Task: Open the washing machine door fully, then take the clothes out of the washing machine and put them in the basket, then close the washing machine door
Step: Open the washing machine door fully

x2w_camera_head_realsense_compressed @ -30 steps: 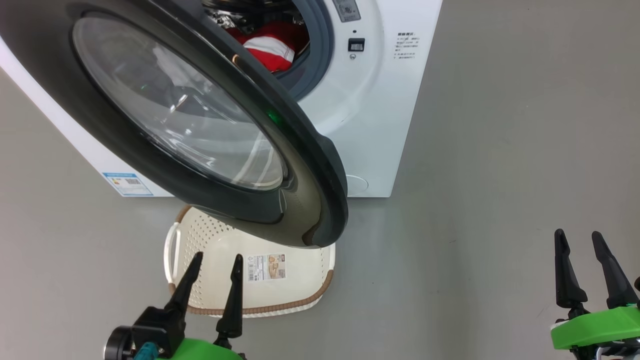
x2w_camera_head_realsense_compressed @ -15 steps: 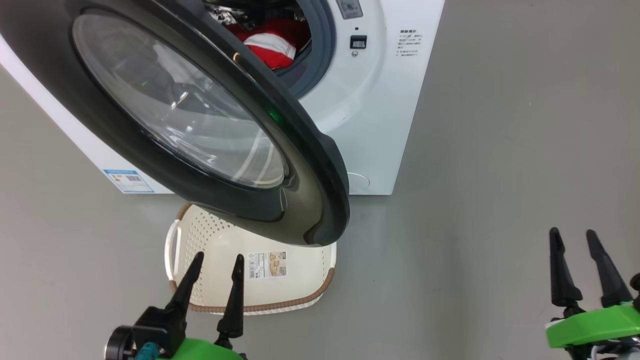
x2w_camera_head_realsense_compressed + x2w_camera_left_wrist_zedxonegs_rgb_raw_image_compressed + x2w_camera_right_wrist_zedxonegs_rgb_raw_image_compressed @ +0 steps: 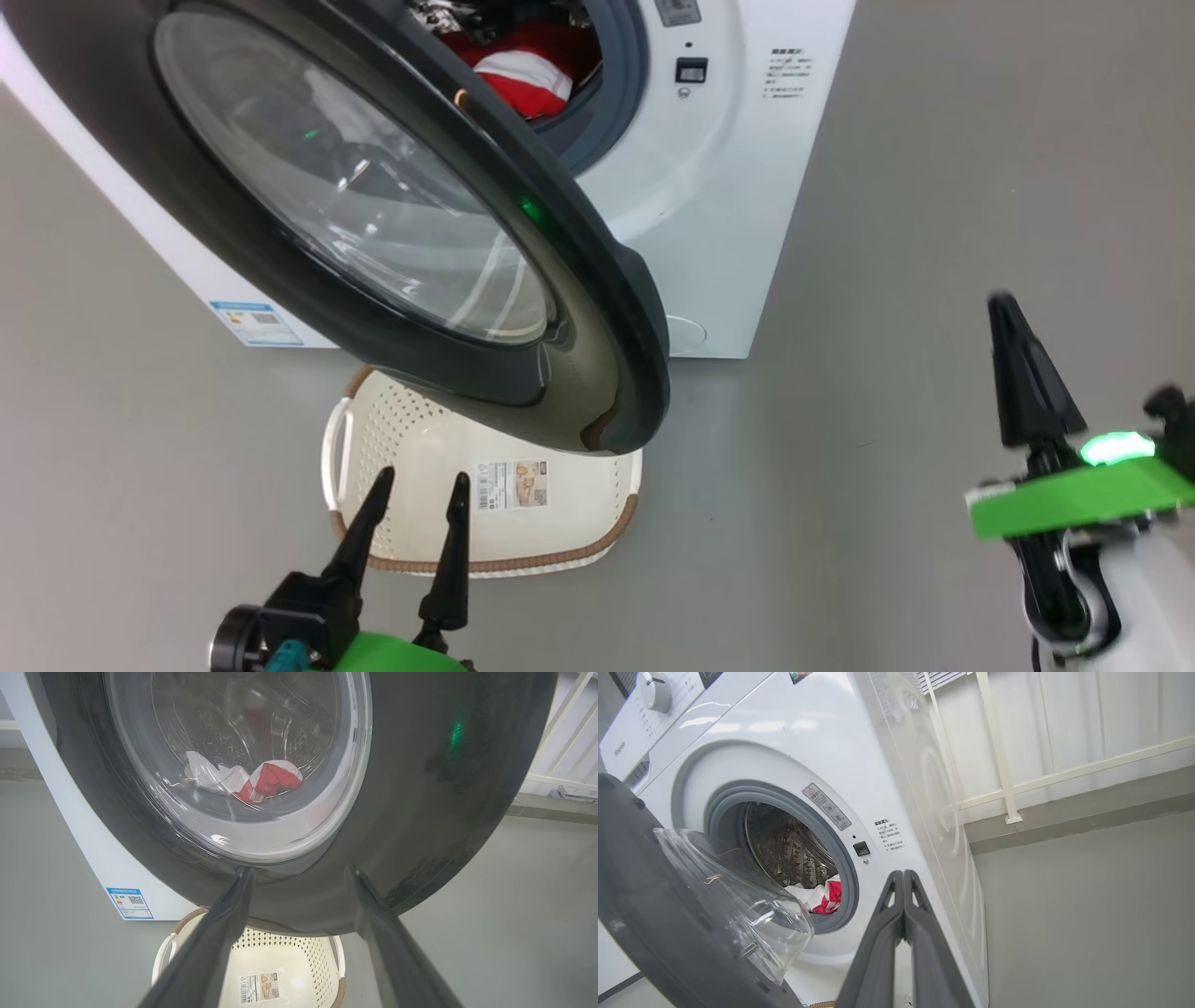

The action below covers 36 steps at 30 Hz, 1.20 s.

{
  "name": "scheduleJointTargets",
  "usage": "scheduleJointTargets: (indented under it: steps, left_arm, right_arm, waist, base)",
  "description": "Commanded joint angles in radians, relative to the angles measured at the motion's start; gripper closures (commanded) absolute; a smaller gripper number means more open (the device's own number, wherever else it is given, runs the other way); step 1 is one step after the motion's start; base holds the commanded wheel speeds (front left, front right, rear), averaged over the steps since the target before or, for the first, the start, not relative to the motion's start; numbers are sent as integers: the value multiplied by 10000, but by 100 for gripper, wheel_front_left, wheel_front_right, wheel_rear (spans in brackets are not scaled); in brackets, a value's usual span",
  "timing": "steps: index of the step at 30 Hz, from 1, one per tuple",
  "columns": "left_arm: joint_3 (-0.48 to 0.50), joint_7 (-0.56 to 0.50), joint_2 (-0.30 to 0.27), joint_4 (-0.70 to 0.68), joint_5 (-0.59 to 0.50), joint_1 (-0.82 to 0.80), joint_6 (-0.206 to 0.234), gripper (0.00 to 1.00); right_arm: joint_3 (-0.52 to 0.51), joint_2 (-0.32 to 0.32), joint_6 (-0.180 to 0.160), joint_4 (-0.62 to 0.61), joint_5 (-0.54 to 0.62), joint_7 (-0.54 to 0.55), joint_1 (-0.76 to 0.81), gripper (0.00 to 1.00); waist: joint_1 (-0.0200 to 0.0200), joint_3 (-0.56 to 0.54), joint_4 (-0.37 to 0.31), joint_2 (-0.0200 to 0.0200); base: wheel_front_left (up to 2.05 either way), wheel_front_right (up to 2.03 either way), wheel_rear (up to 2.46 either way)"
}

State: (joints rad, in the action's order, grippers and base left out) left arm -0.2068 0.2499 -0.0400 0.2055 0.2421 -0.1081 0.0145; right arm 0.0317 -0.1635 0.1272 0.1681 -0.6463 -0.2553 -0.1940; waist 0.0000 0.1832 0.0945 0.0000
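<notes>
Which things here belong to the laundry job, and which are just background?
Job: washing machine door, clothes, washing machine, basket.
Background: white railing, grey floor.

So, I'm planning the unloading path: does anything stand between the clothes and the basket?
Yes. The washing machine door, only partly open, hangs over the far end of the basket, between it and the clothes. The basket's near part lies uncovered.
</notes>
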Motion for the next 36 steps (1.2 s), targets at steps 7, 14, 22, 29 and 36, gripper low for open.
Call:
scheduleJointTargets:
  steps: [7, 14, 22, 29, 36]
  left_arm:
    - [4, 118, -102, -368, 134, -146, 115, 0]
    - [-310, 118, -102, -566, 305, -159, 229, 0]
    - [-652, 118, -102, -694, 476, -208, 287, 0]
    - [-945, 118, -102, -785, 651, -363, 379, 0]
    - [-1211, 118, -102, -884, 859, -445, 492, 0]
  right_arm:
    - [1488, -814, 35, -304, -1528, -64, -1578, 100]
    - [3641, -1876, 35, -24, -3562, -64, -2863, 100]
    - [6183, -3102, 35, -228, -6623, 363, -4160, 100]
    - [7060, -3699, 35, -698, -8884, 1899, -4770, 100]
    - [7104, -3877, 35, -914, -10051, 3753, -4771, 100]
  waist:
    - [0, 167, 350, 0]
    - [0, 352, 777, 0]
    - [0, 691, 1232, 0]
    - [0, 996, 1572, 0]
    - [0, 1069, 1917, 0]
  base:
    - [0, 0, 0]
    - [0, 0, 0]
    - [0, 0, 0]
    - [0, 0, 0]
    - [0, 0, 0]
